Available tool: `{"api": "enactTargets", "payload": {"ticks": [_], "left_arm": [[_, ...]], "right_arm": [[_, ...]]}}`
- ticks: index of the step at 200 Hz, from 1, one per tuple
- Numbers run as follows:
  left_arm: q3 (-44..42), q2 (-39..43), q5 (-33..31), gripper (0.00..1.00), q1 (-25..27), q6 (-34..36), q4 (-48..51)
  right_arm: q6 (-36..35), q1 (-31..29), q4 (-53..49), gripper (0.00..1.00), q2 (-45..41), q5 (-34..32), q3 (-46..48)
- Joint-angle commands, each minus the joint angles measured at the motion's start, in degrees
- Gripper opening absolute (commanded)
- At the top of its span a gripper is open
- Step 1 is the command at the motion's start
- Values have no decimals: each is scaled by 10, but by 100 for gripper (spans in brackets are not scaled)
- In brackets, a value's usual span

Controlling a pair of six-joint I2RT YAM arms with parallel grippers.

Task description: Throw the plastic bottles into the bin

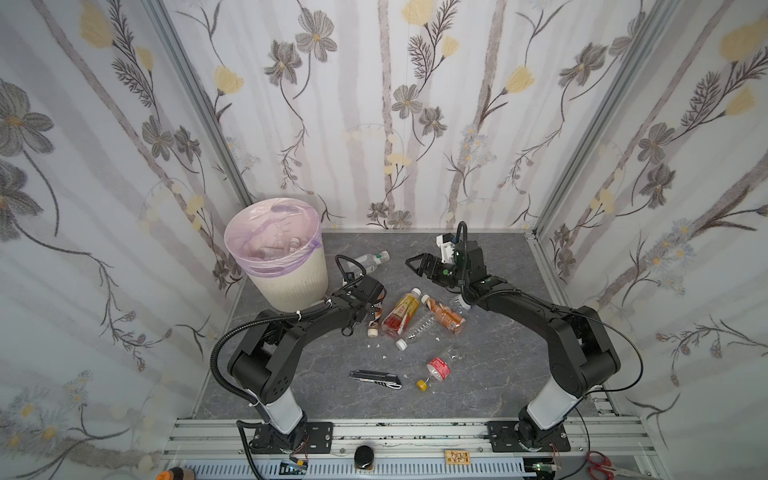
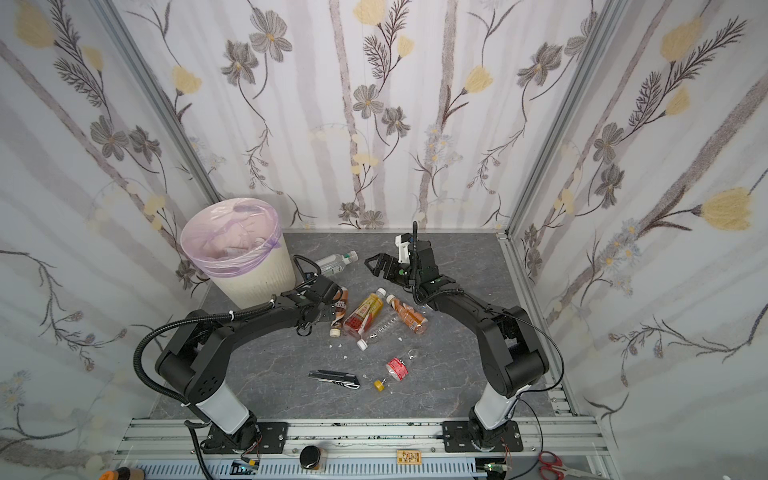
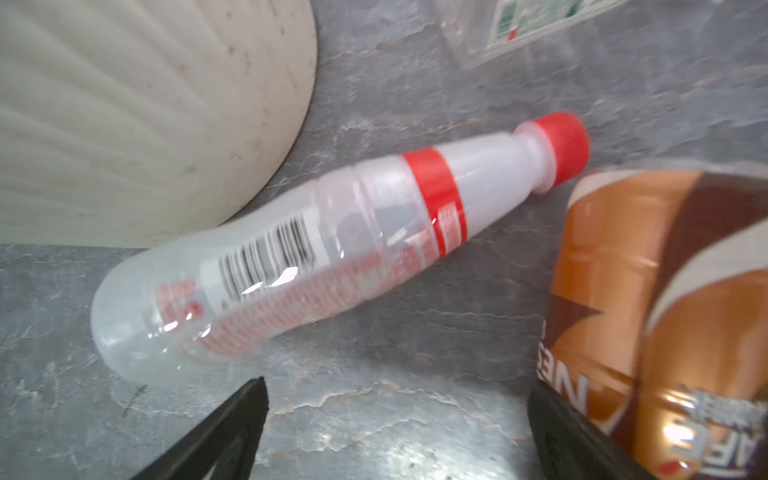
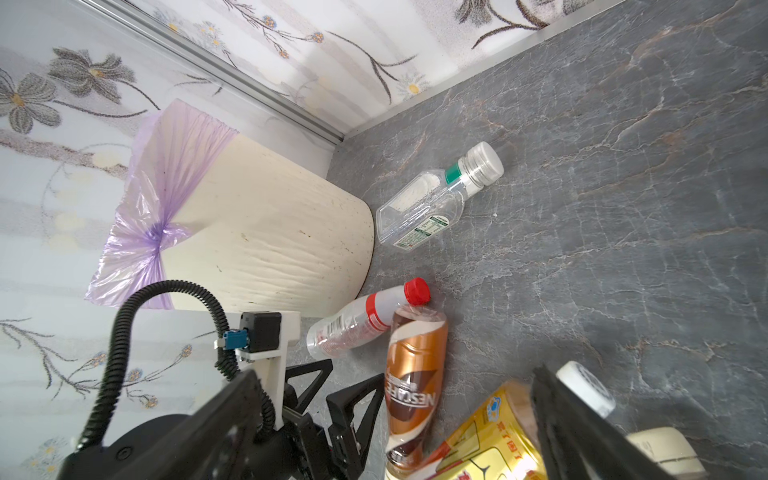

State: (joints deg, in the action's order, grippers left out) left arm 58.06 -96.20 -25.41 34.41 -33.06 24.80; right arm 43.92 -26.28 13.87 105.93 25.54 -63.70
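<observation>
The cream bin with a pink bag stands at the back left and holds several bottles. My left gripper is open and low over bare table. It sits between a red-capped clear bottle against the bin's foot and a brown bottle touching one finger. My right gripper hangs open and empty above the table's back middle. A green-labelled clear bottle lies behind the left wrist. Yellow-labelled, clear and orange bottles lie mid-table, and a red-labelled, yellow-capped one lies nearer the front.
A grey-black utility knife lies near the front middle, with small white scraps around it. Flowered walls close in the table on three sides. Red scissors rest on the front rail.
</observation>
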Motion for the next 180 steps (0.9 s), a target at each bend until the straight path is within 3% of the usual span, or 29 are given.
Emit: {"api": "enactTargets", "payload": {"ticks": [1,61,124,180], "left_arm": [[20,17,9,100,14,-20,21],[27,98,-40,100,14,-4,36],[-74,189,-33,100,-5,-42,32],[-173,285,74,100,-21,-65,-24]], "right_arm": [[0,0,31,100,2,1,1],[-33,-29,-12,100,34,-13,-39],[-50,-74,-31,100,27,-26,-23],[-51,-124,-44,100,14,-62,3]]}}
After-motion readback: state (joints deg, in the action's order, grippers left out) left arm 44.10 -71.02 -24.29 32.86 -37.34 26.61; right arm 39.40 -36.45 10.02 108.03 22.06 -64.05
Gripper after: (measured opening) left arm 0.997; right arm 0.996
